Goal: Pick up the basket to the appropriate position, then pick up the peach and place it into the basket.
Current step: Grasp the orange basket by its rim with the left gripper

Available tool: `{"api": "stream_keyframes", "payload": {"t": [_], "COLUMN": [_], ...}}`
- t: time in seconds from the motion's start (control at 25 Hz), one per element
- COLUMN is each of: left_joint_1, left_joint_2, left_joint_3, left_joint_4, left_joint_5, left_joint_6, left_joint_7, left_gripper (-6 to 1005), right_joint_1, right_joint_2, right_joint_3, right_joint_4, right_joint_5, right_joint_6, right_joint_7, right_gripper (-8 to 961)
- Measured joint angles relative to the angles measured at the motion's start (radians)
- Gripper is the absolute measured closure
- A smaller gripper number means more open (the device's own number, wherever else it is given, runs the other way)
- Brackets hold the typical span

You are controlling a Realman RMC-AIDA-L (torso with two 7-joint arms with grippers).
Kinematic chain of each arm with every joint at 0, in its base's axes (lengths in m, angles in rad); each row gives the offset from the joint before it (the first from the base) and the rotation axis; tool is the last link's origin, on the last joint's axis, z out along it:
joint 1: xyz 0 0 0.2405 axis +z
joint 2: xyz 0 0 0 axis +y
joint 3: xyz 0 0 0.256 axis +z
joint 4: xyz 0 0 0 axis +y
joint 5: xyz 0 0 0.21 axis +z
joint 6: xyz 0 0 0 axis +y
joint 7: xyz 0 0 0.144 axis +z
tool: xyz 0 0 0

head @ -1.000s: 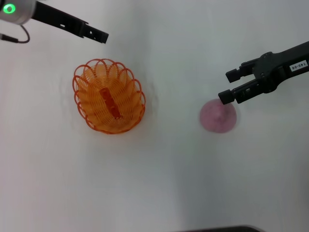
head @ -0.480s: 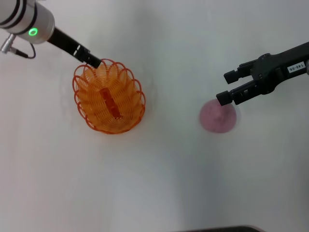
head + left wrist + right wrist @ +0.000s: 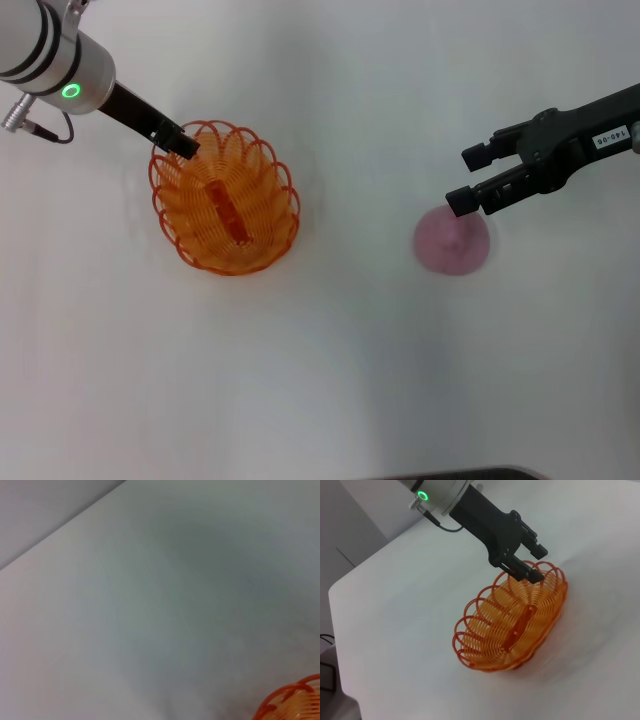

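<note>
The basket sits on the white counter, on the left of the head view, with its long axis running slantwise. An orange bar lies along the middle of its floor. The peach rests on the counter well to the right of the basket, apart from it.

The left gripper reaches down from the upper left to the far left part of the basket's looped rim. In the right wrist view the left gripper has its tips right at the rim loops, with the jaws wide apart there; I cannot tell whether they touch a loop. A green light glows on the silver wrist behind it. The left wrist view shows mostly bare counter and a small piece of the basket rim in one corner.

The right gripper comes in from the right and hangs just beside the peach's far edge. Its jaws stand apart, holding nothing, and one tip overlaps the peach's edge in the head view; contact cannot be judged from there.

The basket stands flat on the counter, and the peach lies outside it.
</note>
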Motion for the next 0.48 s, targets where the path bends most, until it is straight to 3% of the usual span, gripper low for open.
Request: {"api": "stream_keyframes", "payload": {"t": [0.36, 0.48], "left_joint_1": [-0.001, -0.001], "left_joint_2": [-0.006, -0.002], "left_joint_3": [-0.004, -0.021], "left_joint_4": [-0.003, -0.001], "left_joint_5": [-0.001, -0.008], "left_joint_6": [0.004, 0.023], "left_joint_7": [0.012, 0.018], "left_gripper": [652, 720], "right_joint_1": [0.000, 0.001], "right_joint_2": [0.000, 0.000], "right_joint_3": [0.000, 0.000], "right_joint_4": [-0.001, -0.002], "right_joint_5": [0.000, 0.000], "right_joint_6": [0.002, 0.002], "right_joint_7": [0.000, -0.001], "right_gripper": [5, 5]}}
